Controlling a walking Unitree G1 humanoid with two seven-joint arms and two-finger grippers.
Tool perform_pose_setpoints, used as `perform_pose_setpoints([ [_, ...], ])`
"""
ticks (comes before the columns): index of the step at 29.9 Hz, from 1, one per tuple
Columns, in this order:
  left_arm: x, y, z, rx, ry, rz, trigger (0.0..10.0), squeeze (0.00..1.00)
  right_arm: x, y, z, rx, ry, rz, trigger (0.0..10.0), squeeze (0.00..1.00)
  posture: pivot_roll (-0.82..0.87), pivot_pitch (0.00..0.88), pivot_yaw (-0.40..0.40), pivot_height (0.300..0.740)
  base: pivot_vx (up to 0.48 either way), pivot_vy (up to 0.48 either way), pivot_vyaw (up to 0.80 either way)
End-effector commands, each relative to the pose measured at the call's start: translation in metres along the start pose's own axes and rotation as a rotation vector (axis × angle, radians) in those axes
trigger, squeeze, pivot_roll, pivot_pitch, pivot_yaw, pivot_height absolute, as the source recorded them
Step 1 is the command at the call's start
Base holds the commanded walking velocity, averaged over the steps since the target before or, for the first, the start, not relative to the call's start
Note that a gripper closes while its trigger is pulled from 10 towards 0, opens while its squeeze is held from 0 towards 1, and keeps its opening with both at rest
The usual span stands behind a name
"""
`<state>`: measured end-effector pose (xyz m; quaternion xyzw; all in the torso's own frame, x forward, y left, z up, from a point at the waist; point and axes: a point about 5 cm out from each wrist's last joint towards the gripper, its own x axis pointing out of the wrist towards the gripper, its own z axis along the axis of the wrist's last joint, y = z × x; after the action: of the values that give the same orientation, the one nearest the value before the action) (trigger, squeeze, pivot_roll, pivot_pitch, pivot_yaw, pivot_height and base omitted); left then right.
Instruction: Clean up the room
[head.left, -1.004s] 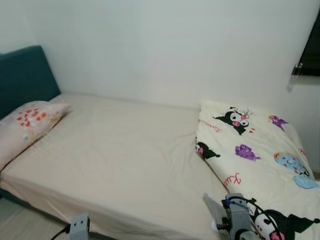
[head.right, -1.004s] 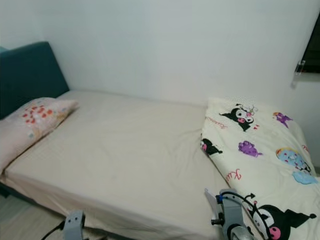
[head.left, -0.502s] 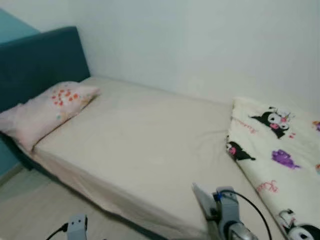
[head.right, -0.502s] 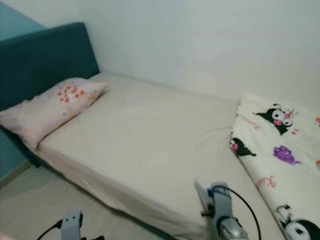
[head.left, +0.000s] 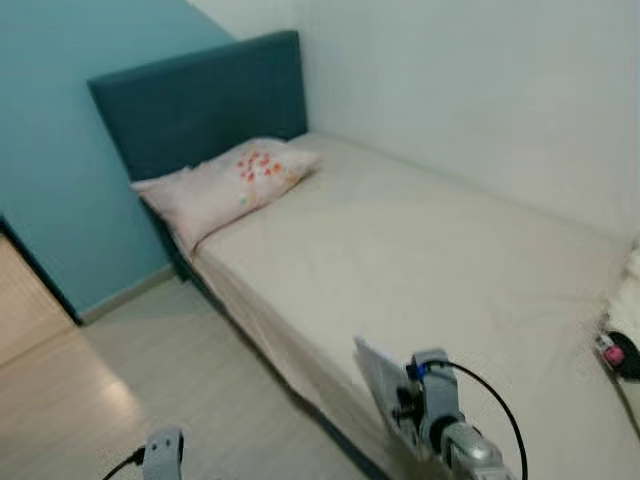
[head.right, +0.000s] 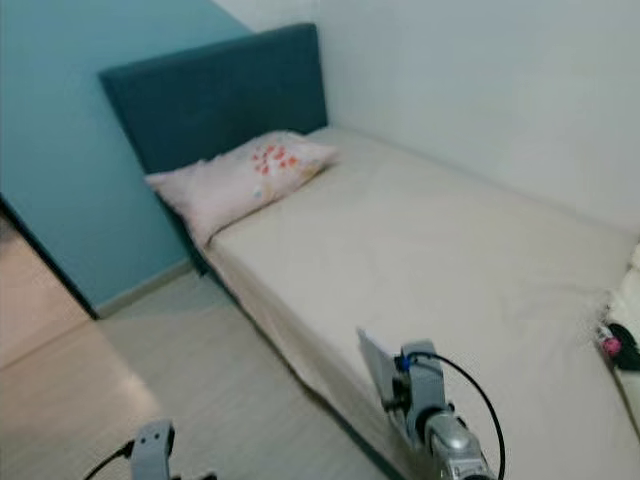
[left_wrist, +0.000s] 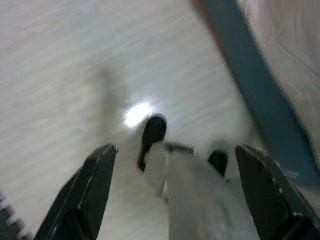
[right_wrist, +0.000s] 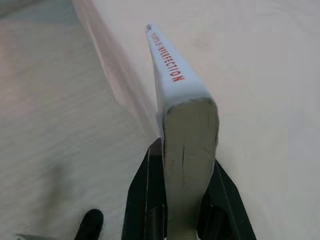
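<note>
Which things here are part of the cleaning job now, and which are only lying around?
Job:
- book, white with red spine lettering, clamped in the right hand above the bed's edge
- left hand, open, above the floor

Lying about:
- pillow at the headboard
- bed
- cartoon quilt, at the far right

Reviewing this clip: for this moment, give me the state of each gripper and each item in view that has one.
right gripper: shut on the book, over the bed's edge.
book: white, red lettering on its spine, held off the bed.
left gripper: open, hanging above the floor.
pillow: lying at the headboard end.
bed: sheet spread flat, slightly creased.
</note>
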<state>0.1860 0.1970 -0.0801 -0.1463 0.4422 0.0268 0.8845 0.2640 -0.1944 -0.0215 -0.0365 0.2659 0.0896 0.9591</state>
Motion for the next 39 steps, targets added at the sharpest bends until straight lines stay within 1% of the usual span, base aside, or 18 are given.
perform_pose_setpoints([
  [1, -0.001, 0.004, -0.002, 0.001, 0.014, 0.011, 10.0, 0.0, 0.002, 0.005, 0.002, -0.009, -0.016, 0.021, 10.0, 0.0, 0.02, 0.014, 0.027, 0.731, 0.0, 0.0, 0.74],
  [2, -0.001, 0.003, -0.001, -0.015, 0.009, -0.011, 10.0, 0.0, 0.001, 0.004, 0.001, -0.01, -0.016, 0.009, 10.0, 0.0, 0.02, 0.012, 0.025, 0.731, 0.304, 0.0, 0.73],
  [4, -0.001, 0.003, -0.001, -0.015, 0.009, -0.011, 10.0, 0.0, 0.001, 0.004, 0.001, -0.01, -0.016, 0.009, 10.0, 0.0, 0.02, 0.012, 0.025, 0.731, 0.304, 0.0, 0.73],
  [5, -0.001, 0.002, -0.001, -0.023, 0.007, -0.018, 10.0, 0.0, 0.0, 0.003, 0.0, -0.025, -0.011, -0.011, 10.0, 0.0, 0.02, 0.012, 0.025, 0.731, 0.334, 0.0, 0.0],
  [8, -0.001, 0.002, 0.0, -0.025, 0.008, -0.022, 10.0, 0.0, 0.0, 0.001, -0.002, -0.029, 0.001, -0.044, 10.0, 0.0, 0.02, 0.005, 0.025, 0.731, 0.358, 0.0, 0.0],
  [14, 0.0, 0.0, 0.0, -0.027, 0.01, -0.034, 10.0, 0.0, -0.001, -0.001, 0.0, -0.017, -0.019, -0.041, 10.0, 0.0, 0.02, 0.0, 0.028, 0.731, 0.379, 0.0, 0.0],
  [21, 0.0, -0.002, 0.001, -0.03, 0.006, -0.046, 10.0, 0.0, 0.001, 0.002, 0.006, -0.037, -0.047, -0.004, 10.0, 0.0, 0.02, 0.0, 0.028, 0.731, 0.48, 0.0, 0.77],
  [27, 0.0, -0.001, 0.001, -0.03, 0.008, -0.047, 10.0, 0.0, 0.002, 0.0, 0.009, -0.031, -0.061, -0.018, 10.0, 0.0, 0.02, 0.006, 0.033, 0.731, 0.48, 0.0, 0.77],
  [30, 0.0, -0.001, 0.0, -0.032, 0.011, -0.047, 10.0, 0.0, 0.002, -0.004, 0.014, -0.015, -0.087, -0.042, 10.0, 0.0, 0.02, 0.011, 0.034, 0.731, 0.48, 0.0, 0.77],
  [34, -0.001, 0.0, -0.001, -0.032, 0.012, -0.047, 10.0, 0.0, 0.002, -0.005, 0.015, -0.015, -0.095, -0.048, 10.0, 0.0, 0.02, 0.011, 0.034, 0.731, 0.48, 0.0, 0.49],
  [39, 0.0, -0.002, -0.001, -0.035, 0.011, -0.05, 10.0, 0.0, 0.002, -0.005, 0.015, -0.007, -0.098, -0.05, 10.0, 0.0, 0.01, 0.017, 0.035, 0.731, 0.48, 0.0, 0.0],
])
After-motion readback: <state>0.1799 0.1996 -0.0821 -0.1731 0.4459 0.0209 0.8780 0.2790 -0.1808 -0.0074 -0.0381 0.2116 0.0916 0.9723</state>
